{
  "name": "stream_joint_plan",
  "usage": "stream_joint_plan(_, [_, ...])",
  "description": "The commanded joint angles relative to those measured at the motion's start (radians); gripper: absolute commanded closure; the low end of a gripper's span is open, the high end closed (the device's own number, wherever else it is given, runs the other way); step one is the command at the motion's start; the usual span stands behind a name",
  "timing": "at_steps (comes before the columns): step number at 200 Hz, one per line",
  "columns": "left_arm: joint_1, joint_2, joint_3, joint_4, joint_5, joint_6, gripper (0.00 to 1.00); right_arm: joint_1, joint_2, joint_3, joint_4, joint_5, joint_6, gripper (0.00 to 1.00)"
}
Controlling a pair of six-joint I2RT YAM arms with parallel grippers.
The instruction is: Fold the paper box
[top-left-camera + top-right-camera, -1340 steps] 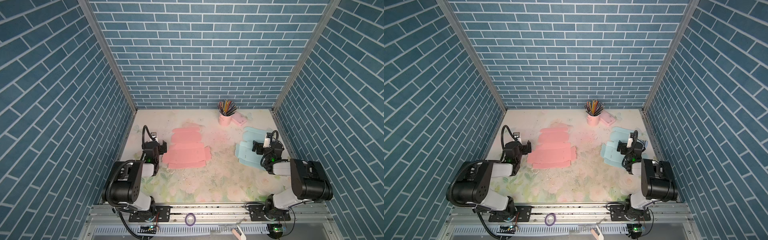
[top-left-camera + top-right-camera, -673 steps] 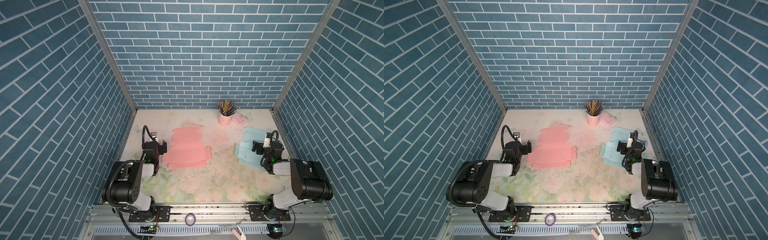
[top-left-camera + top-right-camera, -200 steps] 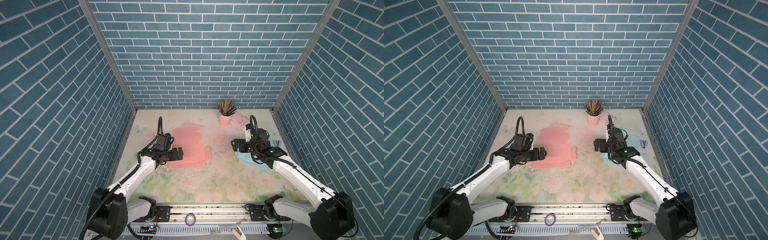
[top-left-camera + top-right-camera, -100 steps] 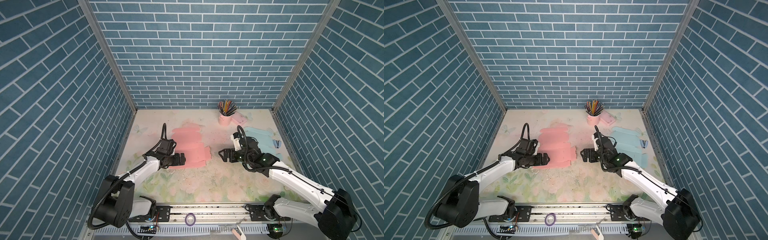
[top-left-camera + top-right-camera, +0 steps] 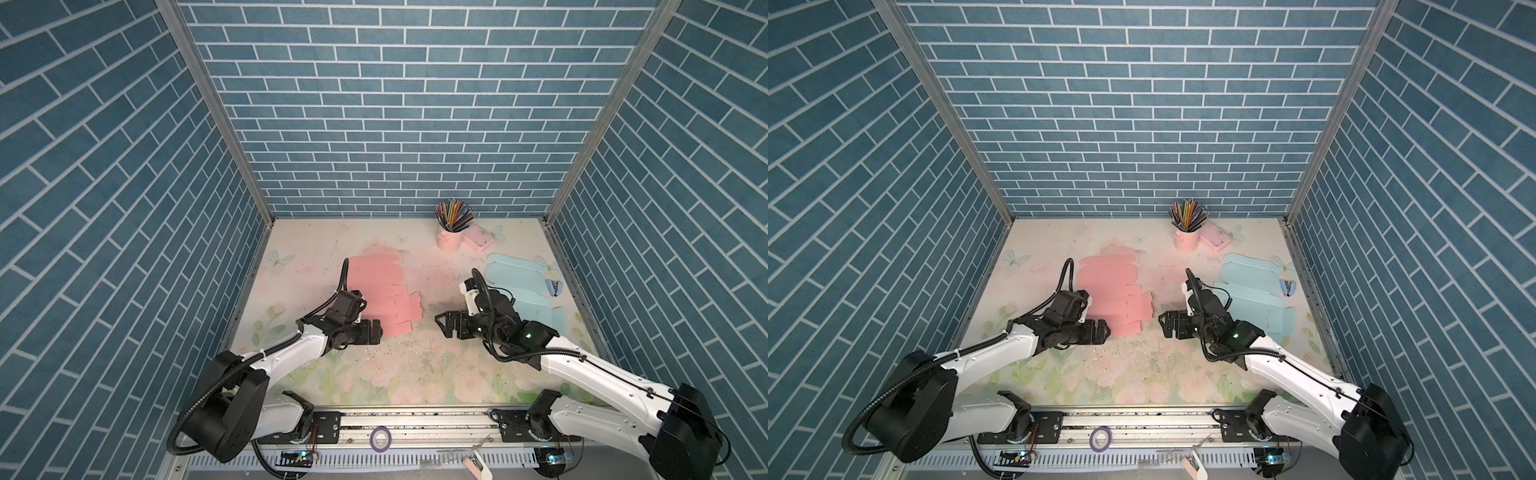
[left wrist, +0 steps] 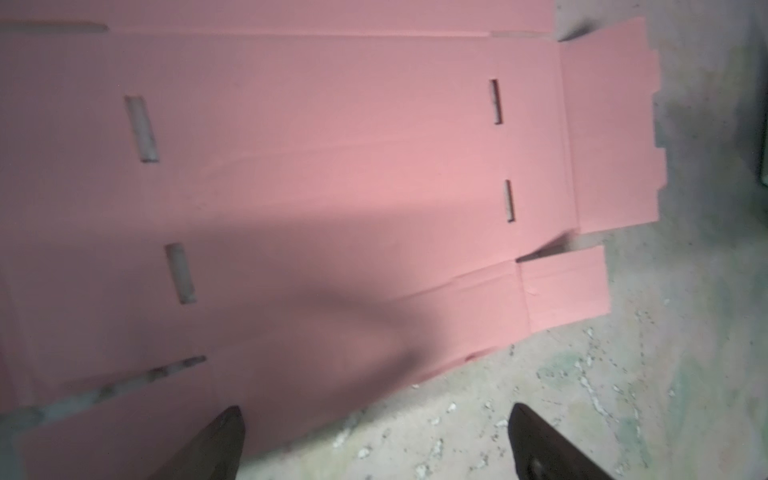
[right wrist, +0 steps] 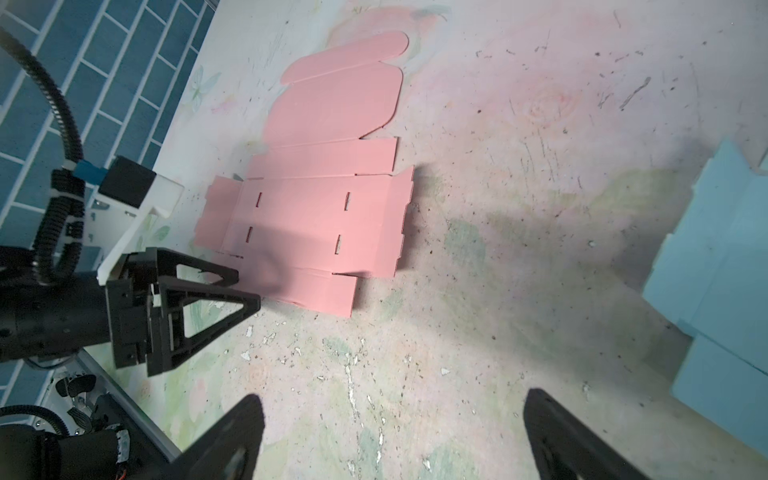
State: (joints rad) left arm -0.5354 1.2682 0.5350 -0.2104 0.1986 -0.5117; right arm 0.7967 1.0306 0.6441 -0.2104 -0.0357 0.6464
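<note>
Back of table [image 5: 399, 374]: pink cup [image 5: 449, 241] of coloured pencils, pink case [image 5: 479, 238] just beside it on the right. Blue box blank [image 5: 519, 286] lies flat on the right side. R arm [image 5: 582, 365] hides part of its near-left area in both top views. Small blue clip-like item [image 5: 555, 286] sits by its right edge, too small to ID. Purple tape roll [image 5: 381, 437] on the front rail, off the table. White flecks on the tabletop btw the two grippers.

Pink paper box [image 5: 384, 299]: unfolded, flat, left of centre, slotted panels toward the front. L gripper [image 5: 377, 331] is at the middle of its near edge, jaws spread wide, gripping nothing. In left wrist view one finger [image 6: 220, 440] overlaps the sheet's near edge and the other is over bare table. Can't tell if it touches the sheet. R gripper [image 5: 441, 326] has jaws spread too and is empty. It's well above the table, right of the box's near-right corner, near but apart.

Count: 2 box blanks (1 pink, 1 blue), 2 grippers, 1 cup, 1 case, 1 tape roll, 1 clip-like item.
</note>
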Motion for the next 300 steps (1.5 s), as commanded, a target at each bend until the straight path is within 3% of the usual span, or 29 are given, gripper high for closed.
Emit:
stream_joint_plan(1, [-0.085, -0.029, -0.042, 0.035, -0.041, -0.127, 0.01, 0.001, -0.01, 0.025, -0.053, 0.036, -0.016, 0.02])
stream_joint_plan(35, [-0.261, -0.014, -0.037, 0.115, -0.101, -0.258, 0.01, -0.01, -0.044, 0.005, -0.066, 0.057, -0.008, 0.02])
stream_joint_plan(56, [-0.346, 0.033, 0.023, 0.146, -0.095, -0.274, 0.01, -0.029, -0.09, -0.024, -0.067, 0.062, 0.008, 0.02])
stream_joint_plan(91, [-0.384, 0.053, 0.137, 0.125, 0.066, -0.21, 0.01, -0.068, -0.159, -0.076, -0.072, 0.054, 0.023, 0.03])
stream_joint_plan(108, [-0.384, 0.005, 0.196, 0.017, 0.072, -0.155, 0.01, -0.087, -0.173, -0.089, -0.072, 0.04, 0.028, 0.04])
stream_joint_plan(123, [-0.345, -0.034, 0.253, -0.101, 0.058, -0.067, 0.01, -0.092, -0.179, -0.102, -0.052, 0.031, 0.038, 0.04])
stream_joint_plan(147, [-0.138, -0.018, 0.29, -0.143, 0.157, 0.024, 0.01, -0.092, -0.164, -0.118, -0.011, 0.01, 0.047, 0.06])
stream_joint_plan(178, [0.054, 0.096, 0.357, -0.176, 0.116, 0.13, 0.01, -0.093, -0.155, -0.137, 0.027, -0.019, 0.07, 0.07])
stream_joint_plan(229, [0.125, 0.227, 0.307, -0.132, 0.065, 0.171, 0.01, -0.09, -0.174, -0.114, 0.002, -0.018, 0.049, 0.08])
stream_joint_plan(300, [0.107, 0.2, 0.167, -0.043, 0.076, 0.114, 0.01, -0.091, -0.161, -0.069, -0.034, -0.013, 0.008, 0.09])
